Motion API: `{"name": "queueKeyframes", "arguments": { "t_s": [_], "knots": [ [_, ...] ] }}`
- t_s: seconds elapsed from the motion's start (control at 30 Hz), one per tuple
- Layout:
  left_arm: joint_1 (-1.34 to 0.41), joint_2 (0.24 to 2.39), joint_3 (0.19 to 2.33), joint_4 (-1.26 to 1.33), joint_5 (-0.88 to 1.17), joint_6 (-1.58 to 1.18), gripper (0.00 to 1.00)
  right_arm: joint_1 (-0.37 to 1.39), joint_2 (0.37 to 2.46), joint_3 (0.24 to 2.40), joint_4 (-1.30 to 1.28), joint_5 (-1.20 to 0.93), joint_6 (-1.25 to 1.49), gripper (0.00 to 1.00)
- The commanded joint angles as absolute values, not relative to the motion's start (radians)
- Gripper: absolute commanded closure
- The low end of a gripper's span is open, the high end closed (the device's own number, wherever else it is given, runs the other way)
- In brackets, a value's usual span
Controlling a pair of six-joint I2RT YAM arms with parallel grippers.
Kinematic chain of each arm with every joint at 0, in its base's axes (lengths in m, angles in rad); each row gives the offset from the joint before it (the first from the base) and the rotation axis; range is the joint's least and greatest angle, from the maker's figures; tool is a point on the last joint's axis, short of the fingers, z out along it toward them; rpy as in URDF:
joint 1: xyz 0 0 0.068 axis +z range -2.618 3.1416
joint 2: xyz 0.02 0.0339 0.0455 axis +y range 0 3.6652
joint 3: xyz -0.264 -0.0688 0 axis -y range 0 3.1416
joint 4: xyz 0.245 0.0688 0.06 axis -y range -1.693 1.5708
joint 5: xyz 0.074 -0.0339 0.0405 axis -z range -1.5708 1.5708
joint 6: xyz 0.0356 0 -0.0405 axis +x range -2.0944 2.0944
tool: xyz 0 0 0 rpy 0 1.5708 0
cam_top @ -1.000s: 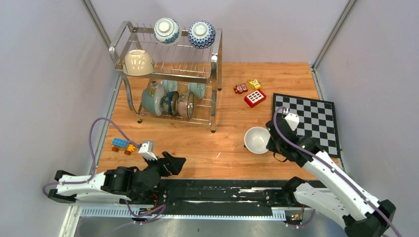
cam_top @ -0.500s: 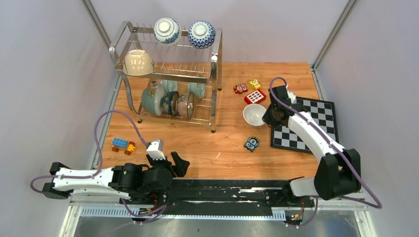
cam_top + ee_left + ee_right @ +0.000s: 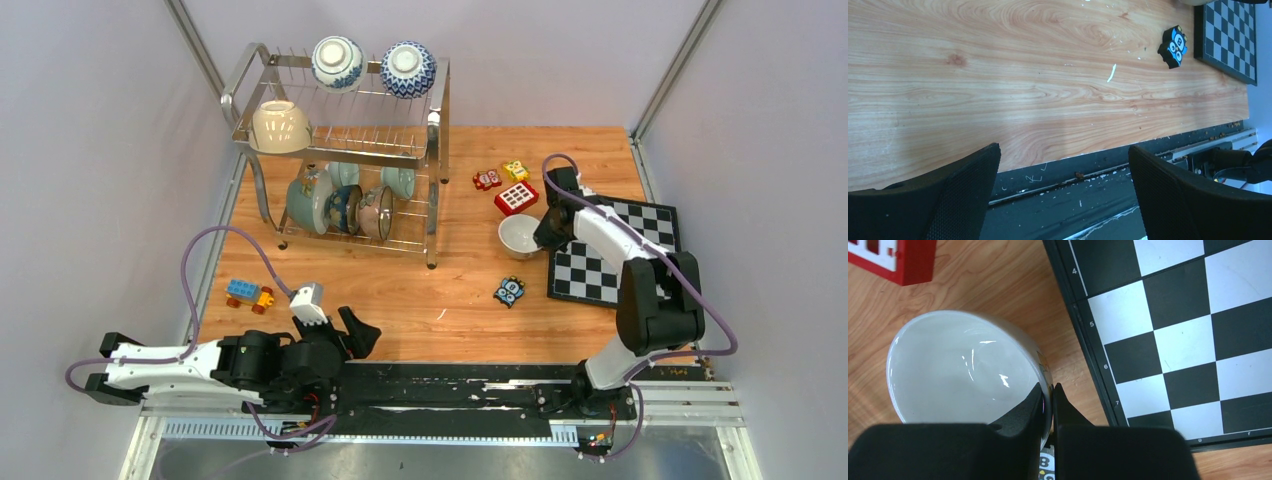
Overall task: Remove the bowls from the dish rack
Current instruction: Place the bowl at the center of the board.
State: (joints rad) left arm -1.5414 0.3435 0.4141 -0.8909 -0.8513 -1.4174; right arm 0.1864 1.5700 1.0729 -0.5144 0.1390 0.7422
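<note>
R jaws pinch bowl (image 3: 963, 370) rim.

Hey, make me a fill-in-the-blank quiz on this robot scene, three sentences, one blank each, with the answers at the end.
1. Beside the chessboard, the right pincer is shut on the rim of a ____ bowl.
2. The left pincer holds nothing and its jaws stand ____.
3. The number of bowls on the top tier of the dish rack is ____.
Missing words: white; open; three.
</note>
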Motion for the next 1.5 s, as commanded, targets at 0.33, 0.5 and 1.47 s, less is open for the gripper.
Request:
{"name": "queueKeyframes", "arguments": {
  "t_s": [0.33, 0.5, 1.47],
  "knots": [
    [-1.546, 0.373, 0.426, -0.909, -0.892, -1.457, 0.02, 0.157, 1.67, 1.108, -0.455, 0.097, 0.669, 0.96],
    [-1.546, 0.37, 0.43, -0.917, -0.906, -1.443, 0.0, 0.156, 1.642, 1.07, -0.428, 0.054, 0.628, 0.43],
    [-1.546, 0.415, 0.658, -0.087, -0.259, -0.337, 0.0, 0.344, 0.494, 0.668, 0.006, -0.736, 0.609, 0.18]
  ]
}}
